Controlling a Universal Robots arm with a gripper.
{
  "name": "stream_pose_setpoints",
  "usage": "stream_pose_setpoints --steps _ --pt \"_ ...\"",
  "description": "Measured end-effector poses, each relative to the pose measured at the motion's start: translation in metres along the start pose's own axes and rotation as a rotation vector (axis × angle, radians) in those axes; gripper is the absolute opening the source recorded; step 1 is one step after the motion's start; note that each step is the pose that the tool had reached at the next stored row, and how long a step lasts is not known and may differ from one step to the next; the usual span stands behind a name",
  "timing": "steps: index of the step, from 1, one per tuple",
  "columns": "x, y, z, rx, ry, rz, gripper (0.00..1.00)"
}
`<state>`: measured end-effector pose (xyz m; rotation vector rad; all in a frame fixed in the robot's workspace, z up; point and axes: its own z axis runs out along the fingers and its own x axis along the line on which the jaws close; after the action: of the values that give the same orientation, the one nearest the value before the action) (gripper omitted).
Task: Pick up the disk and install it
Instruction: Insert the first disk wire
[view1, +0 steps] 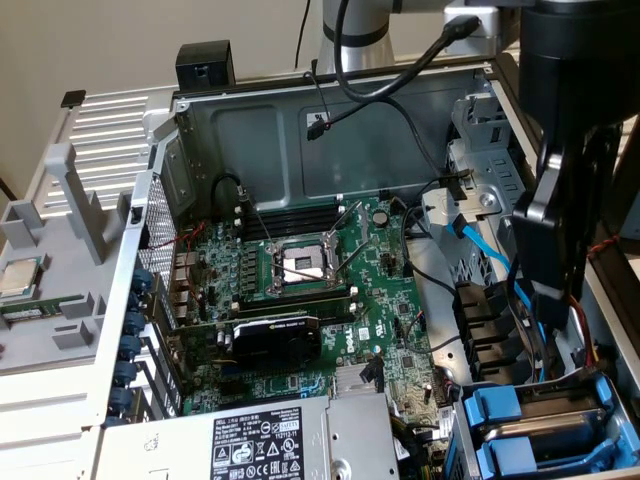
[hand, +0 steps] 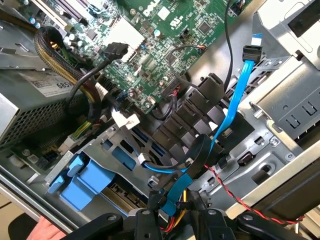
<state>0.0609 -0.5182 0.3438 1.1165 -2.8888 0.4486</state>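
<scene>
My gripper (view1: 558, 300) hangs over the computer case (view1: 330, 140), at the motherboard's (view1: 300, 290) three o'clock; open or closed, I cannot tell. Blue carriers (view1: 497, 408) sit at its four o'clock; the disk itself I cannot single out.

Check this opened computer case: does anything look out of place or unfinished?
Yes. The blue data cable ends in a connector that seems plugged into nothing, and the processor socket on the motherboard sits bare, with no cooler.
</scene>
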Motion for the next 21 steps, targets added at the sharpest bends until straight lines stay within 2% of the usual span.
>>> stream_pose_setpoints --steps 6,21 --pt "0.0001 0.0005 0.0008 0.0057 -0.0061 0.003 0.35" --pt "0.0002 0.0029 0.001 0.0127 -0.014 0.006 0.35"
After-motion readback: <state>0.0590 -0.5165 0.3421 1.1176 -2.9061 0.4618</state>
